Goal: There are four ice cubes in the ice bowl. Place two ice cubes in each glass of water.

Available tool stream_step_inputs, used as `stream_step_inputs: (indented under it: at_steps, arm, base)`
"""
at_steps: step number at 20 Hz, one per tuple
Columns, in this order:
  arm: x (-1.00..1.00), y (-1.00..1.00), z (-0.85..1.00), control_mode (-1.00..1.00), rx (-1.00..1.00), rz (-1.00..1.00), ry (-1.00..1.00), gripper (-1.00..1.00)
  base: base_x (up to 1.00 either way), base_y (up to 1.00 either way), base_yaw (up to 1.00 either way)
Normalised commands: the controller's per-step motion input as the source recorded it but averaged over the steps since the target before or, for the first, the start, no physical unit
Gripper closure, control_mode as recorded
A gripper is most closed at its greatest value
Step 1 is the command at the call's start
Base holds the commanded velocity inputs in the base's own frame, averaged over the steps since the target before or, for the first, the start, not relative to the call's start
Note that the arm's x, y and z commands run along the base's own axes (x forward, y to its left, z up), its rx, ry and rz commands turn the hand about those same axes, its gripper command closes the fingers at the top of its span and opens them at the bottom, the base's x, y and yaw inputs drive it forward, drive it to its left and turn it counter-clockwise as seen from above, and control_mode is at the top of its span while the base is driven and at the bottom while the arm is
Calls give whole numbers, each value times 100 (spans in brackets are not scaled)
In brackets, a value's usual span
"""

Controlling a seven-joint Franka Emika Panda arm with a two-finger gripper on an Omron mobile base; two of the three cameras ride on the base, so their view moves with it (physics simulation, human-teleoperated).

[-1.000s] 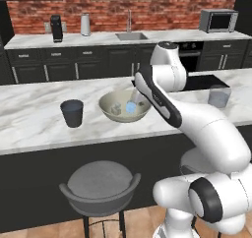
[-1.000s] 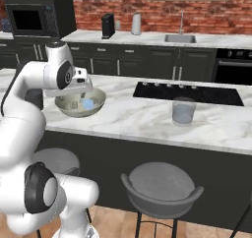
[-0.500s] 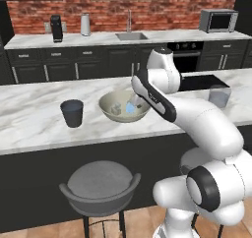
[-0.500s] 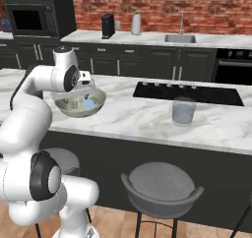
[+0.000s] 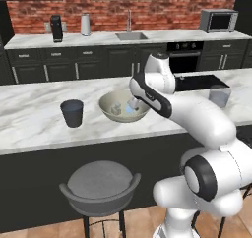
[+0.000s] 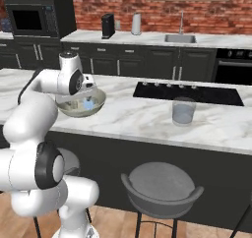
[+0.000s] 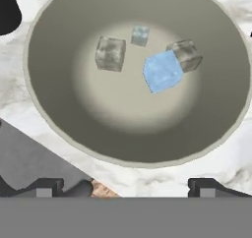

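The ice bowl [image 7: 64,109] sits almost straight below my hand. Several ice cubes lie near its middle: a pale one [image 7: 110,53], a small one [image 7: 140,35], a greyish one [image 7: 187,55] and a blue-tinted one [image 7: 162,71] touching it. My gripper [image 7: 128,187] is open, its fingertips [image 7: 49,185] spread wide and holding nothing. From the base, the gripper [image 5: 133,104] hangs just above the ice bowl [image 5: 106,103], inside its rim. The dark grey glass of water [image 5: 72,113] stands left of the bowl. The clear glass of water [image 6: 183,111] stands far to the right.
The bowl and both glasses stand on a white marble counter [image 5: 29,121] whose front edge is close to the bowl. A black cooktop [image 6: 187,92] lies behind the clear glass. Two grey stools [image 5: 98,185] [image 6: 162,183] stand below the counter.
The arm has bent forward and the hand has come down closer over the bowl. The jaws have stayed open and the ice cubes lie as before.
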Motion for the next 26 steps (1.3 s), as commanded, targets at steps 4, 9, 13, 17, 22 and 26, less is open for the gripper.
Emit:
stream_step_inputs:
  at_steps: [4, 9, 13, 17, 22, 26]
  arm:
    - [29, 6, -16, -100, 0, 6, 0, -100]
    - [32, 11, -28, -100, -4, 5, 0, -100]
    - [26, 7, -27, -100, -5, 5, 0, -100]
    - [32, 0, -12, -100, 0, 5, 0, -100]
    - [28, 0, -17, -100, 0, 2, 0, -100]
    - [26, 0, -23, -100, 0, 0, 0, -100]
  base:
    - [0, 0, 0]
    - [0, 0, 0]
    - [0, 0, 0]
    - [0, 0, 0]
    - [0, 0, 0]
    - [0, 0, 0]
